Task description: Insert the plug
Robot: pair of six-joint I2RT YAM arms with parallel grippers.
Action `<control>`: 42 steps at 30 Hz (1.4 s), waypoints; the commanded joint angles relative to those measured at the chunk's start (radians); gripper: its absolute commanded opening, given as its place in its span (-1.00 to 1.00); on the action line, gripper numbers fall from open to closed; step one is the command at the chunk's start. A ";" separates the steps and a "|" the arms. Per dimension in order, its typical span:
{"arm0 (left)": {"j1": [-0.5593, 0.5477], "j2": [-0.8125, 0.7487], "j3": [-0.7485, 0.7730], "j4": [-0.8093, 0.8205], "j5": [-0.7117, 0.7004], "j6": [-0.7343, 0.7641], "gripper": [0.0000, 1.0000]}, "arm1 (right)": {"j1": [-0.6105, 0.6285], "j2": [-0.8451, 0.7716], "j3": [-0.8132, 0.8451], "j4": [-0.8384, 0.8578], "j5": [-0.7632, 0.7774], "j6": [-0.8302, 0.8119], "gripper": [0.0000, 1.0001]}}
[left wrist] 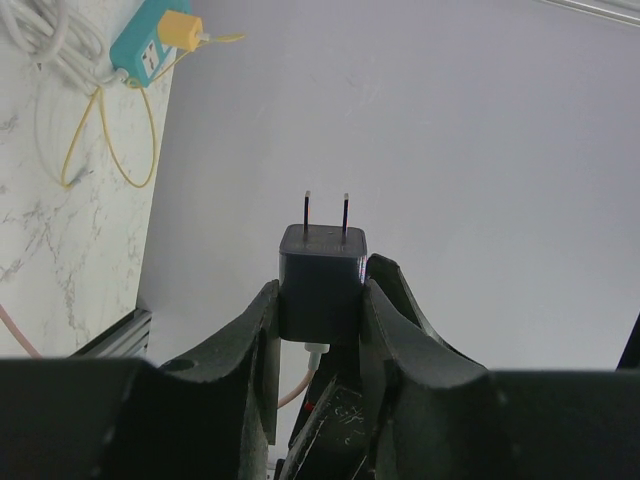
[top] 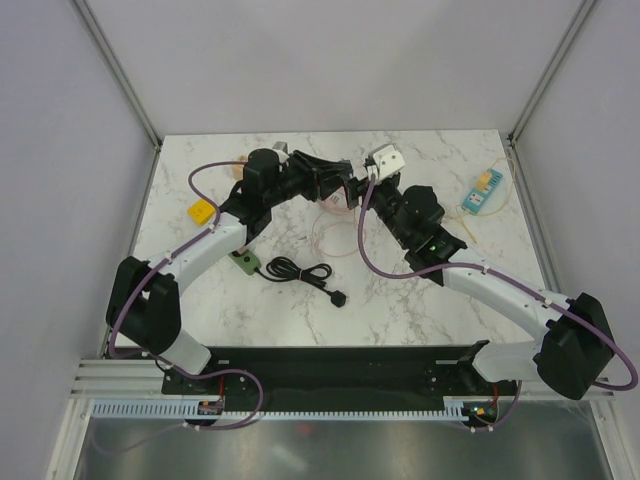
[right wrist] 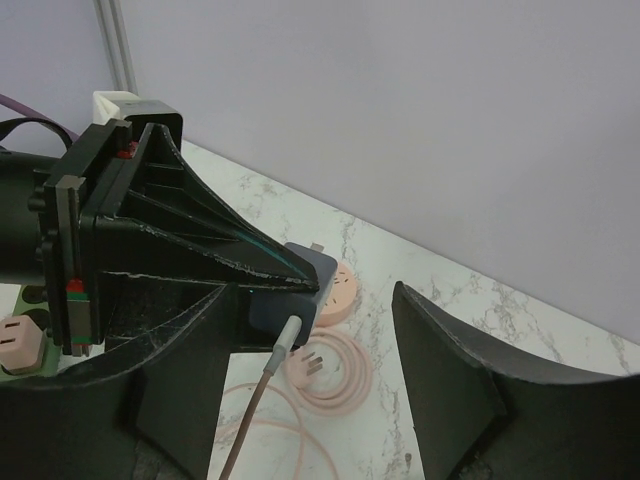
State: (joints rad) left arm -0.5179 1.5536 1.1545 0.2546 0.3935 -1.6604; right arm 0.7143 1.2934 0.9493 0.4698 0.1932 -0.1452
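Two bare prongs (left wrist: 308, 208) top the dark plug (left wrist: 322, 285), and they point crosswise to the fingers of the left gripper (left wrist: 323, 300), away from the right gripper and toward the blank wall. We see that gripper pinching the plug by its flat sides, held up off the table (top: 420, 300) over its far middle. The plug's long axis runs crosswise to the left hand, and its brownish cable (right wrist: 250, 420) drops from the rear end. The right gripper (right wrist: 312, 300) faces the plug's cable end, its jaws spread wide. The plug sits ahead between them, and they touch nothing. The teal power strip (top: 482, 190) lies well off to the right, nearer the right arm and off the prong line. We judge the prongs must swing round toward that strip, if it is the target, which we cannot tell.
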 commanded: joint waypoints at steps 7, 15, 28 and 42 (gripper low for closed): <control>-0.039 -0.064 0.027 -0.029 0.015 -0.024 -0.95 | 0.019 -0.005 -0.006 0.027 -0.015 -0.047 0.45; -0.041 -0.076 0.025 -0.051 -0.001 -0.010 -0.95 | 0.019 0.001 0.000 0.003 -0.011 -0.013 0.51; -0.041 -0.079 0.042 -0.078 -0.019 0.010 -0.96 | 0.019 -0.014 -0.014 -0.011 -0.043 0.029 0.45; -0.041 -0.079 0.047 -0.087 -0.030 0.022 -0.95 | 0.019 0.004 0.002 -0.036 -0.041 0.053 0.39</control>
State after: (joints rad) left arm -0.5323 1.5173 1.1549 0.1280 0.3393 -1.6596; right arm 0.7242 1.2888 0.9352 0.4370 0.1738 -0.1085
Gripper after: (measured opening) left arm 0.369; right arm 0.696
